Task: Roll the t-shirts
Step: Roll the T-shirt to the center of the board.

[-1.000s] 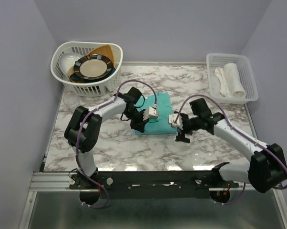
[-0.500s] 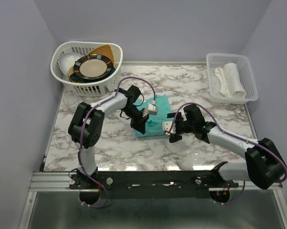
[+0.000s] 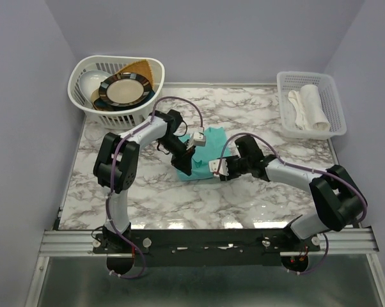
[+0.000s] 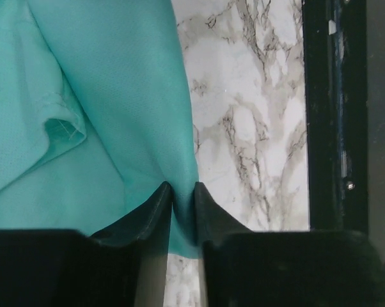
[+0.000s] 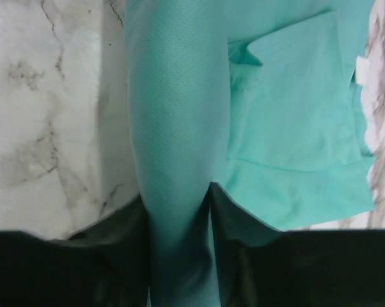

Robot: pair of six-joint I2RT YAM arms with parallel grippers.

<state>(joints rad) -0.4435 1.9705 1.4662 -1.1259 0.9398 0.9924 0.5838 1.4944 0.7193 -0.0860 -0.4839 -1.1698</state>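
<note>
Item 1, left hand point(image 4: 183, 190): your left arm bends at a raised elbow over the surface's point(image 3: 148, 198) left side. Its forearm runs in toward the middle, and the wrist tips down at the t-shirt's left near corner. The fingers stand almost together, pinching a thin fold of that edge.

Item 2, right hand point(image 5: 178, 198): your right arm lies low, its forearm stretched from the right near corner toward the middle. The fingers are pressed against both sides of a thick rolled ridge of the fabric.

Item 3, t-shirt point(image 3: 212, 150): teal, folded small, at the middle of the surface between both hands.

Item 4, white tab point(image 5: 362, 69) at the shirt's edge: too small to read.

Item 5, far left corner: dish basket point(image 3: 119, 118) holding a dark-rimmed plate point(image 3: 122, 91).

Item 6, far right corner: mesh basket point(image 3: 307, 75) holding a rolled white cloth point(image 3: 314, 105).
</note>
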